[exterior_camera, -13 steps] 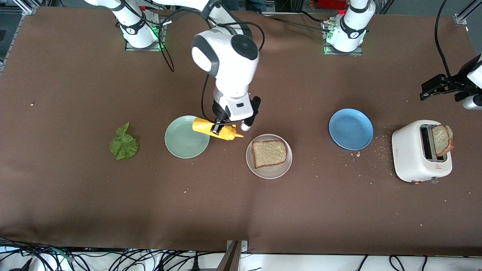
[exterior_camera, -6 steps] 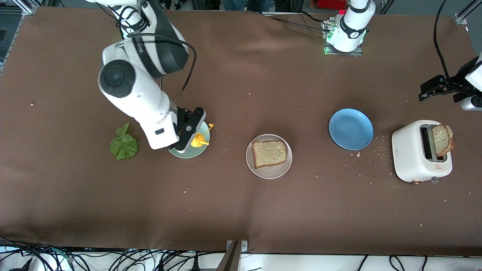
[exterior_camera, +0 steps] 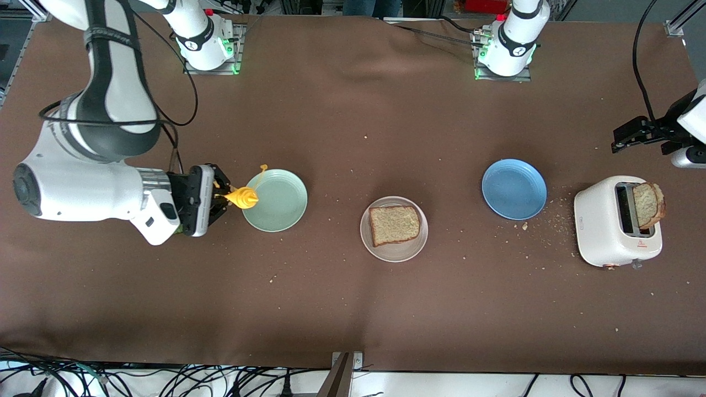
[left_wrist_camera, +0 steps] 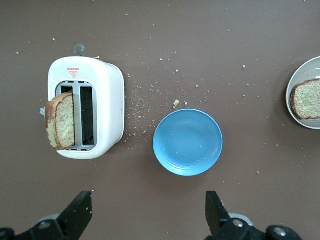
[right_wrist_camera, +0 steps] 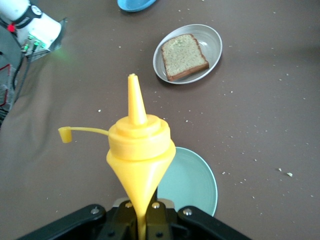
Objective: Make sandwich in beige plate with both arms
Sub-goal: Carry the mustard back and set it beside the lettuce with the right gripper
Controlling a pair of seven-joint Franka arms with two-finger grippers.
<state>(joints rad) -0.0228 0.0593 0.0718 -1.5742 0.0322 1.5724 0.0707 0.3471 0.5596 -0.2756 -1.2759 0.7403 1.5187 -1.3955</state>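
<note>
The beige plate [exterior_camera: 409, 248] sits mid-table with one slice of wholegrain bread [exterior_camera: 394, 224] on it; both also show in the right wrist view, plate [right_wrist_camera: 212, 36] and bread [right_wrist_camera: 185, 56]. A second bread slice [exterior_camera: 648, 204] stands out of the toaster slot. The lettuce leaf is hidden under the right arm. My right gripper [exterior_camera: 220, 193] is shut on a yellow squeeze bottle [exterior_camera: 243, 197], uncapped, lying sideways with its nozzle over the mint-green plate's edge. My left gripper [exterior_camera: 640, 137] is open and empty, over the table by the toaster, and waits; its fingers [left_wrist_camera: 79, 215] stand wide apart.
The mint-green plate [exterior_camera: 281, 201] lies beside the right gripper. The blue plate [exterior_camera: 514, 189] lies between the beige plate and the white toaster [exterior_camera: 606, 231], toward the left arm's end. Crumbs are scattered round the toaster and plates.
The right arm has swung the yellow bottle from beside the beige plate, past the mint-green plate, toward the right arm's end, and now covers the lettuce. The left arm has hardly moved.
</note>
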